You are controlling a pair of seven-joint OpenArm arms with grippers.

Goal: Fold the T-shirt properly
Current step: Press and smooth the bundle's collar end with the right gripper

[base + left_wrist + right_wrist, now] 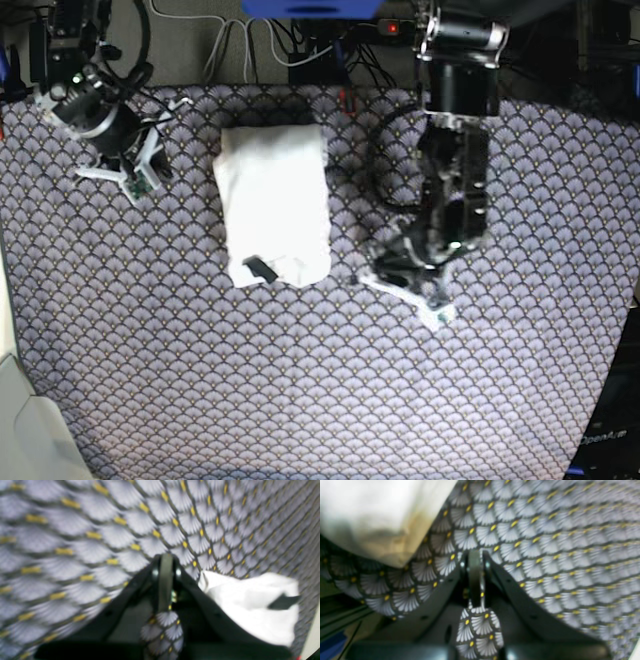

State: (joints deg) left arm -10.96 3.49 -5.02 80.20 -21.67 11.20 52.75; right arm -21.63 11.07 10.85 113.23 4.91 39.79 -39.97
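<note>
Closest to the lens, your left gripper is closed on nothing, as is the right gripper; the shirt lies folded between them, near 12 o'clock on the cloth; folding looks finished, so only withdrawing remains; no containers in sight.

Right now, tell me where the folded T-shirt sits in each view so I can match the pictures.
Left wrist: the T-shirt is at lower right, right of the left gripper.
Right wrist: it fills the upper left corner, left of the right gripper.
Base: it lies upper centre, between the two arms.
Shared landmark: the fan-patterned tablecloth under it in every view.
</note>
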